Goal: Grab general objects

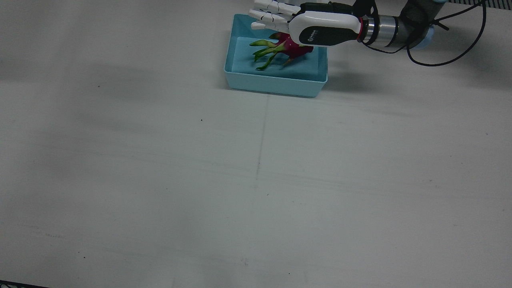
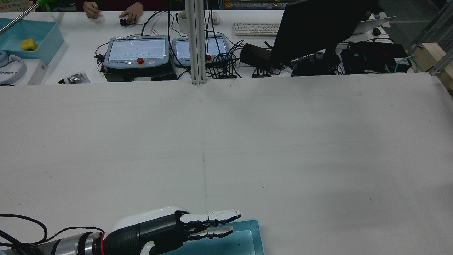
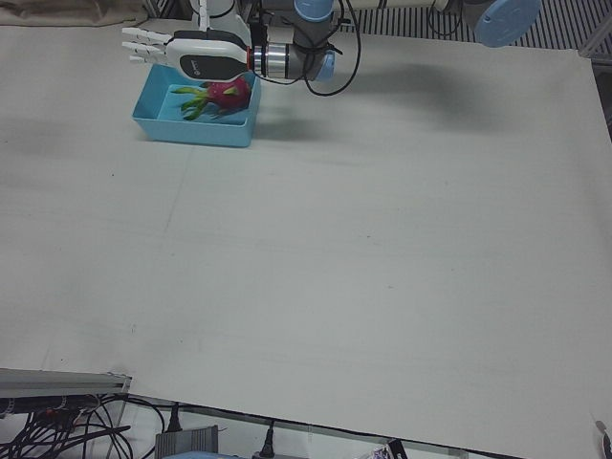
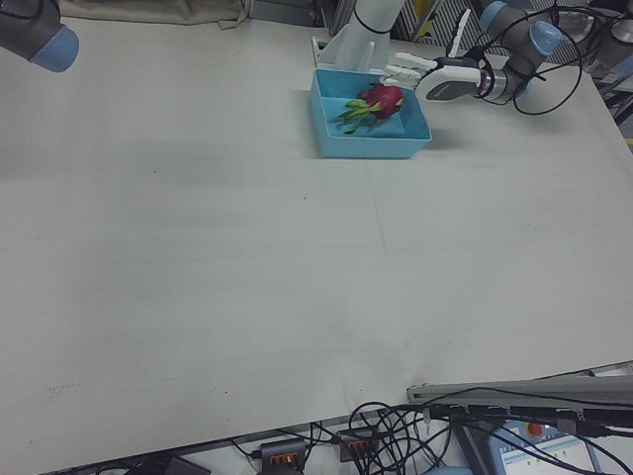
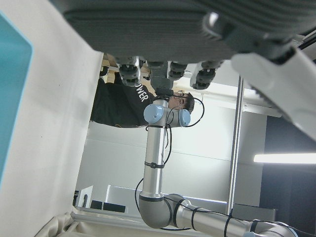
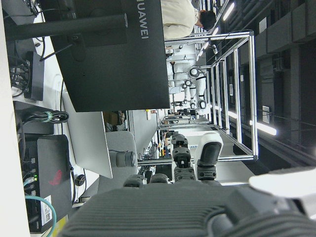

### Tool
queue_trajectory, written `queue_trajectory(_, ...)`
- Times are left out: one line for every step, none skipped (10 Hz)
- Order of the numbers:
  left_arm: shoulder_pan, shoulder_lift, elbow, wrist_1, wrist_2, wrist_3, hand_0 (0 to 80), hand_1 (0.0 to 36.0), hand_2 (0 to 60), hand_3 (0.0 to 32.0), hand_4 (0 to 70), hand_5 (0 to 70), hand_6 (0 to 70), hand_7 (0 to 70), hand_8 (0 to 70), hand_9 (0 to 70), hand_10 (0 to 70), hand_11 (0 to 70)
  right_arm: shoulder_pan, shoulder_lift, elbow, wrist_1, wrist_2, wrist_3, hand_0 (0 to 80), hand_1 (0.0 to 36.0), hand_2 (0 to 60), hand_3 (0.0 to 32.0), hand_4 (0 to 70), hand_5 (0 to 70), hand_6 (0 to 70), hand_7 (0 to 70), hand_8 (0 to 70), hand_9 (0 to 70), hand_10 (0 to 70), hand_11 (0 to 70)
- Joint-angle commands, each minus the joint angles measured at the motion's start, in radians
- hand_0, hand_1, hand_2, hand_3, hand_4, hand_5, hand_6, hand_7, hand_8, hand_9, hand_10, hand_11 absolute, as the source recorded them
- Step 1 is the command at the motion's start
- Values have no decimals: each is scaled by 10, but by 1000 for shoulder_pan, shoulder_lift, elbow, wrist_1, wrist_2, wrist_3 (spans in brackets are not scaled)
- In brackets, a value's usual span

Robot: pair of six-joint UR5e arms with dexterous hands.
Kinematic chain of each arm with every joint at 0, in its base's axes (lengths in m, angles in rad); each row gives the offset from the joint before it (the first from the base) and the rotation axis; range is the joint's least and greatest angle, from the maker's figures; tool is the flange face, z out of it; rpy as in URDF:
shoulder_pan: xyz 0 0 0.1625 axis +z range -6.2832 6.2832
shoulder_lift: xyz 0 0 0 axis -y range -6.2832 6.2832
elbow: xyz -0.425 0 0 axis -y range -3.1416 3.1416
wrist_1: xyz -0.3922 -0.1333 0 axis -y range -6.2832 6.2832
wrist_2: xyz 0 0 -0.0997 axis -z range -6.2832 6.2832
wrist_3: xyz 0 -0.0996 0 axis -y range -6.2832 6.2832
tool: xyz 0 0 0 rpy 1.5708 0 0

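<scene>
overhead front, high rear, shared table (image 1: 160, 180)

Dragon fruit (image 1: 294, 46) in bin (image 1: 276, 82)

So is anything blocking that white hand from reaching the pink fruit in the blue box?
Nothing visible does. The left hand hovers open above the fruit, which lies alone in the open-topped box. Only the box's walls surround it.
</scene>
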Motion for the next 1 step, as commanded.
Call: queue_trajectory(-14,11,13,1,-1,-33,472,46,0,0,41,50,31,153,23,16,11,22,0,-1,0,0,0,0,0,0,0,0,0,0,0,0,0,0,0,0)
